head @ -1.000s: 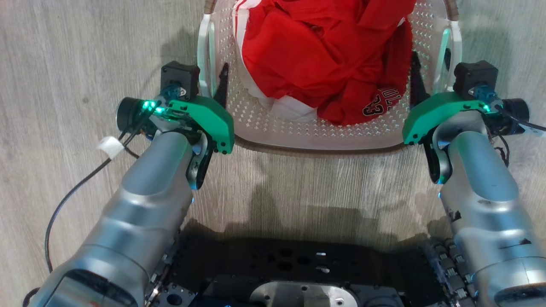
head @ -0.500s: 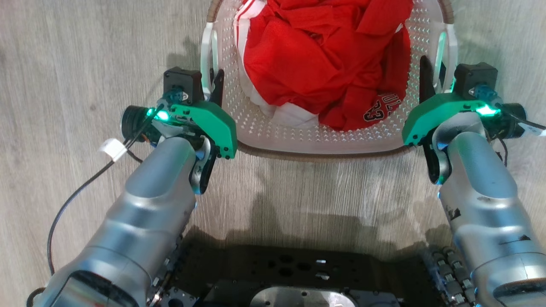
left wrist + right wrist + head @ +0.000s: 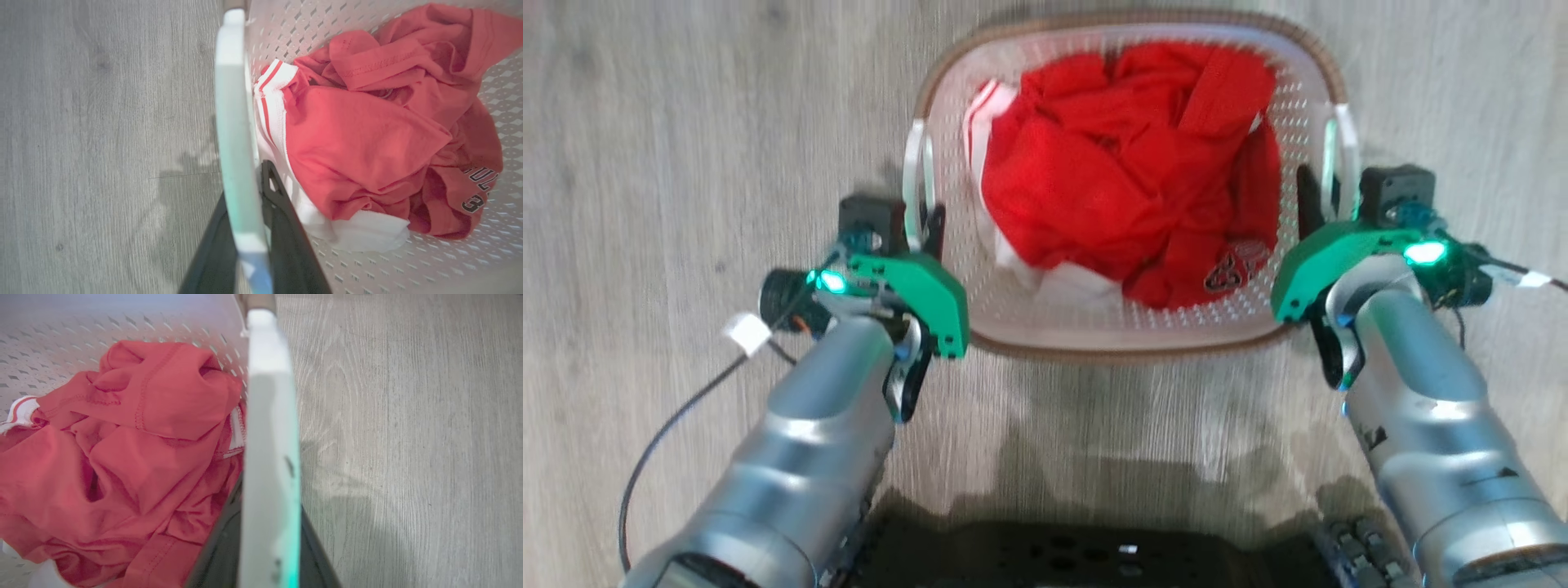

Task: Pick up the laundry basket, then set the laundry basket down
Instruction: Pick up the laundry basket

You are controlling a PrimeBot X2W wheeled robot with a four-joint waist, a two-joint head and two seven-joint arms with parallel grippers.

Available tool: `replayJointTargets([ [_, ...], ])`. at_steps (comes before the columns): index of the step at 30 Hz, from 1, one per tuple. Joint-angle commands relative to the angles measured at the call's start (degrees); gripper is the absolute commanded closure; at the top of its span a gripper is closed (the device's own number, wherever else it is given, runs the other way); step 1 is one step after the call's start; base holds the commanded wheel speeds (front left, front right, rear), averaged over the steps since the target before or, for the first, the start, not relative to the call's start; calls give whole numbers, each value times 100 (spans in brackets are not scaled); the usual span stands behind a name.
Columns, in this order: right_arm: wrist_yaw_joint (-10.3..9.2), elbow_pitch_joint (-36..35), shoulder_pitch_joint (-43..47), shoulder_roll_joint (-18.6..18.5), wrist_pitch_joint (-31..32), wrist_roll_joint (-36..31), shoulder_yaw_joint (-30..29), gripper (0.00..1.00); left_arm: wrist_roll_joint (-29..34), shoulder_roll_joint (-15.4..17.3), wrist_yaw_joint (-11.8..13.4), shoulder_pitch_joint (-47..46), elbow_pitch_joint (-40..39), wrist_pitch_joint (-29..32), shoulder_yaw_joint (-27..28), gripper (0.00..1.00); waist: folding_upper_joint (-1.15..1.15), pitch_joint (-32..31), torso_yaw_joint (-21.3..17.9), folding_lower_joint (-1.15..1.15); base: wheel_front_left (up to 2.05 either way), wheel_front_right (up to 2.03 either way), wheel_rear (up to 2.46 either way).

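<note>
- Laundry basket [image 3: 1127, 352]: a white perforated tub with a brown woven-look rim. It sits over the pale wood-grain floor [image 3: 686, 122], straight ahead of the robot and between its two forearms. The head view is blurred, so whether its bottom touches the floor cannot be told.
- Contents: a crumpled red garment [image 3: 1119, 188] with white striped trim fills most of the basket. A dark printed emblem shows on a fold near the robot's right.
- Left gripper [image 3: 920, 233]: pinches the left handle [image 3: 235, 122]. In the left wrist view one dark finger [image 3: 282, 212] lies inside the basket against the handle. The other lies on the floor side, and the pale bar is sandwiched between them.
- Right gripper [image 3: 1331, 214]: clamps the right handle [image 3: 269, 437] in the same way. In the right wrist view its dark fingers [image 3: 222, 543] flank the bar closely, one on the garment side and one on the floor side.
- Wrists: each carries a green cover with a lit green lamp.
- Cable [image 3: 670, 425]: a black lead with a white tag [image 3: 746, 333] trails from the left wrist over the floor.
- Robot base [image 3: 1094, 555]: the dark perforated deck occupies the bottom edge of the head view, near the basket's closest rim but apart from it.
</note>
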Motion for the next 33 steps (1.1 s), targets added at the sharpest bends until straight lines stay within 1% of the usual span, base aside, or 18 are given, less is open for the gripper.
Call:
replayJointTargets([
  [1, 33, 27, 367, 38, -28, 33, 183, 100, -25, 182, -16, 195, 34, -57, 91, 100, 0, -315, -64, 0, 0, 0, 0],
  [10, 33, 642, 611, 38, -28, 608, 715, 100, -271, 182, -66, 677, 447, -57, -38, 100, 0, -1277, -147, 0, 0, 0, 0],
  [17, 33, 1153, 887, 38, 22, 1273, 1491, 100, -505, 182, -146, 1100, 682, -57, -325, 100, 0, -2011, -272, 0, 0, 0, 0],
  [18, 33, 1153, 887, 38, 22, 1273, 1491, 100, -505, 182, -146, 1100, 682, -57, -325, 100, 0, -2011, -272, 0, 0, 0, 0],
  [25, 33, 1328, 1228, 38, 334, 1970, 2243, 100, -800, 182, -238, 1465, 997, 26, -666, 100, 0, -2699, -401, 0, 0, 0, 0],
  [33, 33, 1383, 1521, 38, 644, 2576, 2888, 100, -1077, 182, -267, 1788, 1154, 228, -954, 100, 0, -3373, -458, 0, 0, 0, 0],
])
